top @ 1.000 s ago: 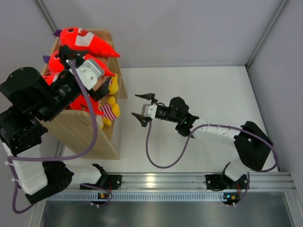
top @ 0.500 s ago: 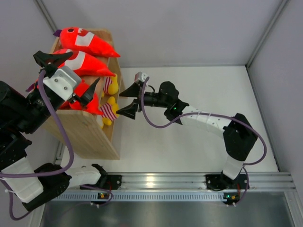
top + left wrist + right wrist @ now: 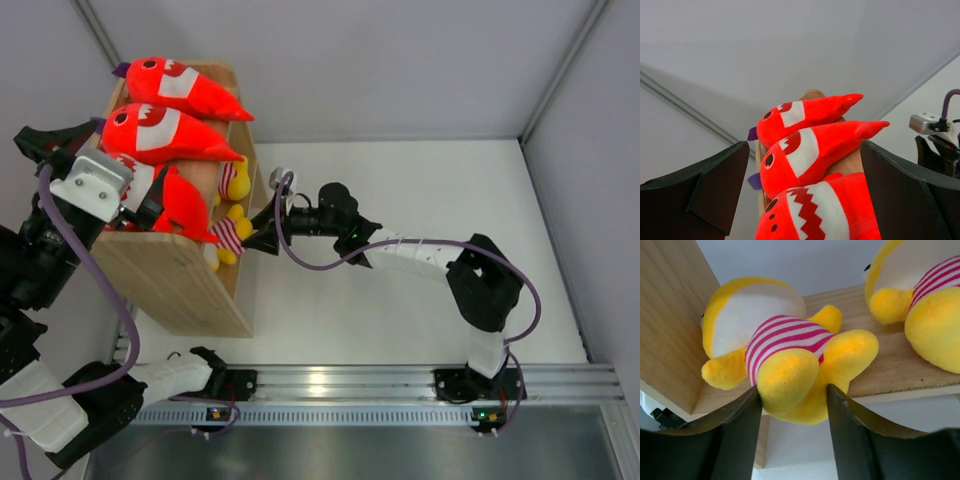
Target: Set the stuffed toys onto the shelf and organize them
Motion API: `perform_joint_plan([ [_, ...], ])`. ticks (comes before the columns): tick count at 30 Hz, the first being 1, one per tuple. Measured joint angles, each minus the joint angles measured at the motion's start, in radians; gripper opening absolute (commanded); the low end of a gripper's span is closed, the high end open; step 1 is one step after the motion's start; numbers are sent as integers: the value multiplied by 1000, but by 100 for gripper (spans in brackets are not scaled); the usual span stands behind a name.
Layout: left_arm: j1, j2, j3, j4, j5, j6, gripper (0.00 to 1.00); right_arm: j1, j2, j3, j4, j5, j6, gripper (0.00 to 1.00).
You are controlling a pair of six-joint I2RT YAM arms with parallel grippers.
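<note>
Three red sharks lie side by side on top of the wooden shelf [image 3: 170, 285]: the back shark [image 3: 185, 88], the middle shark [image 3: 165, 135] and the front shark [image 3: 182, 208]. My left gripper [image 3: 95, 170] hovers wide open and empty over the front shark [image 3: 825, 210]. Two yellow striped toys sit on a lower board. My right gripper [image 3: 258, 232] is closing round the legs of the nearer yellow toy [image 3: 785, 365], which hangs over the board's edge; both fingers touch it. The other yellow toy [image 3: 925, 300] sits beside it, further in.
The shelf stands at the table's far left against the grey wall. The white table top [image 3: 430, 200] stretches to its right. An aluminium rail [image 3: 400, 380] with both arm bases runs along the near edge. Purple cables loop from both arms.
My left gripper has drawn back left off the sharks, now open and empty. My right arm has reached left to the shelf, and its jaws have narrowed round the nearer yellow toy.
</note>
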Motion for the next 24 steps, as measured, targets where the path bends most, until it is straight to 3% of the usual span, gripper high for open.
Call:
perform_joint_plan([
  [7, 43, -15, -6, 19, -134, 11, 98, 1, 0, 0, 29, 6, 7, 14],
  [8, 48, -18, -7, 27, -160, 11, 99, 1, 0, 0, 33, 7, 6, 0],
  [15, 95, -38, -16, 93, -309, 11, 99, 40, -33, -116, 156, 148, -23, 0],
  [24, 145, -42, -17, 126, -366, 8, 99, 246, -76, -274, 367, 695, -142, 0],
])
